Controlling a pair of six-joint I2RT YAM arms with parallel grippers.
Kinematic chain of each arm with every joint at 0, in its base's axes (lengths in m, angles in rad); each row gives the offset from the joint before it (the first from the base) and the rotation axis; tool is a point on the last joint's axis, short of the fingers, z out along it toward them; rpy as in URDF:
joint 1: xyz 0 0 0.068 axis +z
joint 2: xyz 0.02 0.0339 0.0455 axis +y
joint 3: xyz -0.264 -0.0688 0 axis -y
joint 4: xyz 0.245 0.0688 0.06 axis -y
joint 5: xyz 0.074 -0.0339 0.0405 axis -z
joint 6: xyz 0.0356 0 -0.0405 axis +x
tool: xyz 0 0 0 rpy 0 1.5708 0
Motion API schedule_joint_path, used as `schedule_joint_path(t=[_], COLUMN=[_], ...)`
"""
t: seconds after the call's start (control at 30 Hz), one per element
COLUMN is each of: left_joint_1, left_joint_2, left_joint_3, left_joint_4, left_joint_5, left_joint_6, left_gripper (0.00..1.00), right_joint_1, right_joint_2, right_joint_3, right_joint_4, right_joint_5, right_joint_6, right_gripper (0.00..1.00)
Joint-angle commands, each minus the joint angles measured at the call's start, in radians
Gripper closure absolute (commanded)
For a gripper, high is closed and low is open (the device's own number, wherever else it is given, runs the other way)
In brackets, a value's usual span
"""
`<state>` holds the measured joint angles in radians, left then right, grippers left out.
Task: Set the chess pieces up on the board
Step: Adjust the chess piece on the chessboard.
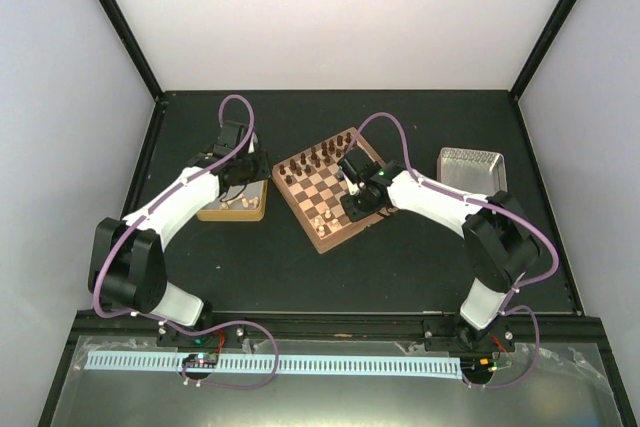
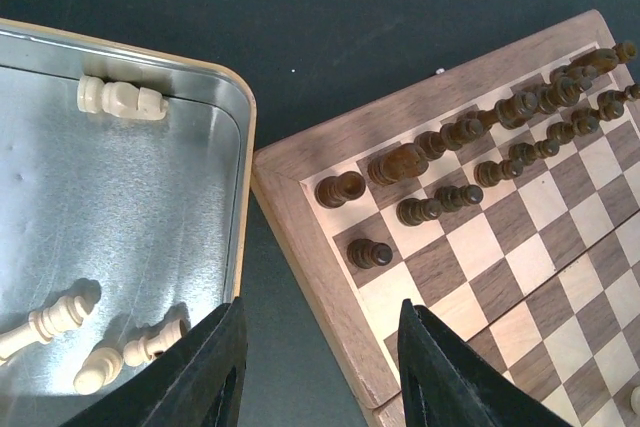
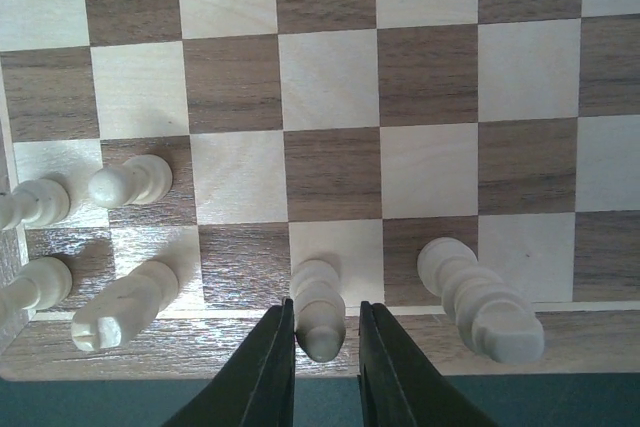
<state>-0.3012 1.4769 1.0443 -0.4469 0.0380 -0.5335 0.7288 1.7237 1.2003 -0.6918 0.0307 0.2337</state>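
Observation:
The board (image 1: 296, 212) lies tilted at the table's middle, with dark chess pieces (image 1: 315, 159) in rows on its far side and a few cream ones (image 1: 322, 218) near its front edge. My right gripper (image 1: 352, 210) is low over that edge. In the right wrist view its fingers (image 3: 326, 304) straddle an upright cream piece (image 3: 318, 292). The left finger touches it and a small gap shows on the right. My left gripper (image 2: 321, 302) is open and empty above the gap between the board's rim (image 2: 310, 237) and the tan tray (image 2: 246, 147).
The tan tray (image 1: 232, 213), metal-lined, holds several cream pieces lying down (image 2: 120, 98). A silver metal tray (image 1: 470, 169) sits to the board's right. A tall cream piece (image 3: 480, 302) stands one square right of my right fingers. Others stand to the left (image 3: 130, 182).

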Motion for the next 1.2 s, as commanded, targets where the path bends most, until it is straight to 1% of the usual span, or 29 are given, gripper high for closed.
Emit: schedule_joint_path(t=[0.0, 0.3, 0.6, 1.0, 1.07, 1.17], left_joint_1=[0.010, 0.011, 0.013, 0.014, 0.014, 0.014], left_joint_2=[-0.003, -0.004, -0.002, -0.007, -0.007, -0.009], left_joint_3=[0.003, -0.004, -0.009, -0.019, -0.020, -0.021], left_joint_4=[0.019, 0.017, 0.018, 0.019, 0.020, 0.020], left_joint_5=[0.011, 0.012, 0.013, 0.011, 0.010, 0.007], left_joint_6=[-0.007, -0.006, -0.006, -0.006, -0.005, -0.007], left_gripper=[0.57, 0.57, 0.57, 0.57, 0.57, 0.57], right_joint_1=[0.007, 0.013, 0.028, 0.041, 0.042, 0.042], right_joint_2=[0.017, 0.012, 0.007, 0.014, 0.013, 0.010], right_joint_3=[0.023, 0.016, 0.019, 0.022, 0.022, 0.025], right_joint_4=[0.003, 0.013, 0.019, 0.013, 0.014, 0.013], right_joint_5=[0.034, 0.054, 0.078, 0.145, 0.139, 0.118], right_joint_6=[0.003, 0.006, 0.005, 0.009, 0.008, 0.007], right_gripper=[0.81, 0.83, 0.89, 0.90, 0.88, 0.80])
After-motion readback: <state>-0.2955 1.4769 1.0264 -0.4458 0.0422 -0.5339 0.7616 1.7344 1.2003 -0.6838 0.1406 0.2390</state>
